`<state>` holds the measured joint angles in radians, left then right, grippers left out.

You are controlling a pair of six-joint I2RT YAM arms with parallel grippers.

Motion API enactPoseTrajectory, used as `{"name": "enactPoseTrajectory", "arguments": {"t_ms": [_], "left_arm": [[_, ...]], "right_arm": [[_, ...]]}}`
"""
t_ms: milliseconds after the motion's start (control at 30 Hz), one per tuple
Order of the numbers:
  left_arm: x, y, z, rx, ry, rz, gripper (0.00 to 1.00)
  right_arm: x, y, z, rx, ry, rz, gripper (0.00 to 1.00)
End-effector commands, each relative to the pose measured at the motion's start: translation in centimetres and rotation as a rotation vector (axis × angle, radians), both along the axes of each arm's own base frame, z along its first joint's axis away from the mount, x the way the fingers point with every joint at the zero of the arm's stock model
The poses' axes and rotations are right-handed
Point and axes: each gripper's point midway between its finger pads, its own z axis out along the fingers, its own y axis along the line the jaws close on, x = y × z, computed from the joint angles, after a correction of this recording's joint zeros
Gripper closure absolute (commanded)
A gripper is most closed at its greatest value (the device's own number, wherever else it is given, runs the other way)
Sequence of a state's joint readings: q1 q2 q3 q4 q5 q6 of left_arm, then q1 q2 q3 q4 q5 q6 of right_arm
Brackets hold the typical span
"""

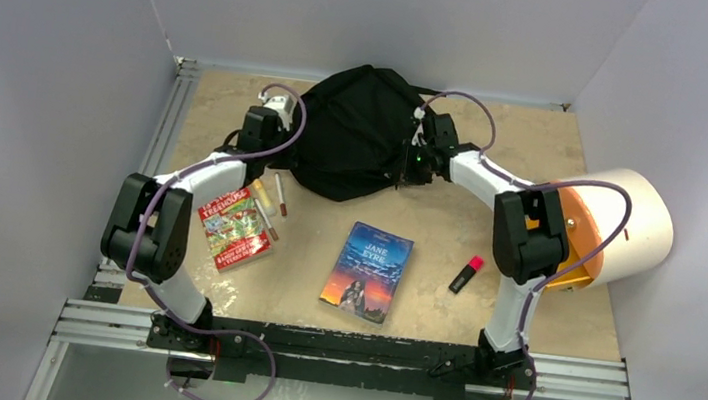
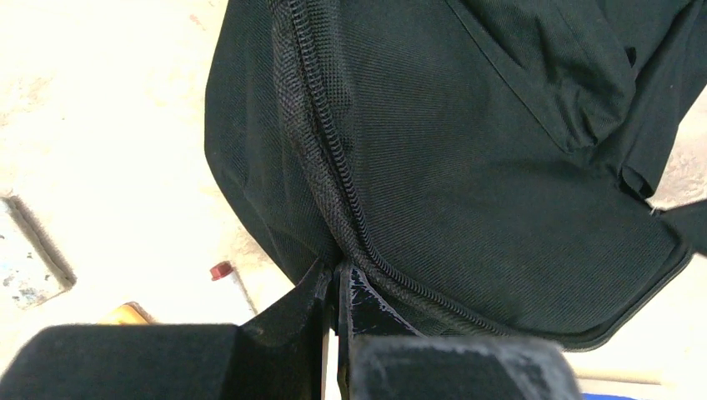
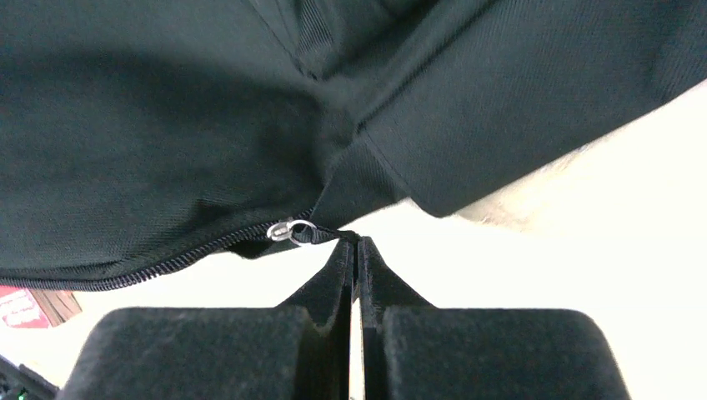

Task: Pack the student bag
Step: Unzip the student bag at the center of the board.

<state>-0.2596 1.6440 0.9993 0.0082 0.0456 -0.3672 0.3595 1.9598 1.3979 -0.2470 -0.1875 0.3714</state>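
Observation:
The student bag (image 1: 352,134), a soft black backpack, lies at the back middle of the table. My left gripper (image 1: 294,135) is at its left edge. In the left wrist view the left gripper (image 2: 336,267) is shut, pinching the bag (image 2: 467,167) fabric right at the zipper seam (image 2: 321,142). My right gripper (image 1: 413,165) is at the bag's right side. In the right wrist view the right gripper (image 3: 354,239) is shut on the black pull tab that hangs from the zipper's metal ring (image 3: 292,232). The zipper (image 3: 133,271) runs off to the left and looks closed.
A Jane Eyre book (image 1: 368,271) lies at the front middle and a red-and-green book (image 1: 234,229) at the left. Pens and sticks (image 1: 269,200) lie beside that book. A red-and-black marker (image 1: 466,273) lies at the right, near a cream-and-orange cylinder (image 1: 619,225).

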Motion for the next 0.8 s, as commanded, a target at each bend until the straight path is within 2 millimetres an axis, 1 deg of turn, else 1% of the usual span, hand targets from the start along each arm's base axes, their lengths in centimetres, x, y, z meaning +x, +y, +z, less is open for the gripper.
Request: {"name": "enactPoseTrajectory", "arguments": {"t_ms": [0,33,67,133,233,267,300,333,433,500,567,633,733,767], "left_arm": [[1.7,1.3,2.8,-0.075,-0.076,0.037,0.97],[1.7,0.6,3.4,-0.101,-0.084,0.004,0.91],[1.5,0.0,4.0,-0.13,-0.09,-0.024,0.81],[1.0,-0.8,5.0,-0.178,-0.094,-0.046,0.66],[-0.6,-1.3,6.2,-0.242,-0.08,-0.043,0.51],[-1.3,-1.2,6.5,-0.259,-0.08,-0.035,0.47],[-1.9,-1.0,6.7,-0.273,-0.076,-0.016,0.41],[-2.8,-0.7,6.4,-0.284,-0.062,0.01,0.39],[-5.1,-0.5,6.8,-0.352,-0.054,0.055,0.36],[-6.6,-0.9,7.2,-0.417,-0.051,0.072,0.35],[-7.7,-1.7,7.3,-0.451,-0.049,0.089,0.34],[-8.6,-3.0,7.4,-0.462,-0.049,0.104,0.33],[-9.1,-5.3,6.7,-0.462,-0.03,0.132,0.32],[-9.1,-5.7,6.2,-0.463,-0.012,0.143,0.32]], "right_arm": [[-1.4,0.9,2.0,0.073,-0.04,0.064,1.0],[-1.9,1.3,2.2,0.085,-0.038,0.077,1.0],[-2.3,1.7,2.7,0.099,-0.045,0.092,1.0],[-3.3,2.2,2.9,0.124,-0.042,0.12,1.0],[-4.3,2.8,3.6,0.171,-0.045,0.15,1.0],[-4.6,3.1,3.8,0.189,-0.044,0.157,1.0],[-4.9,3.3,4.0,0.206,-0.044,0.168,1.0],[-5.2,3.6,4.1,0.225,-0.041,0.182,1.0],[-6.2,4.5,4.3,0.258,-0.033,0.21,1.0],[-6.7,5.2,4.3,0.265,-0.033,0.227,1.0],[-7.1,5.8,4.4,0.272,-0.032,0.24,1.0],[-7.5,6.4,4.6,0.28,-0.034,0.251,1.0],[-8.0,7.0,5.1,0.296,-0.04,0.258,1.0],[-8.1,7.2,5.2,0.3,-0.041,0.26,1.0]]}}
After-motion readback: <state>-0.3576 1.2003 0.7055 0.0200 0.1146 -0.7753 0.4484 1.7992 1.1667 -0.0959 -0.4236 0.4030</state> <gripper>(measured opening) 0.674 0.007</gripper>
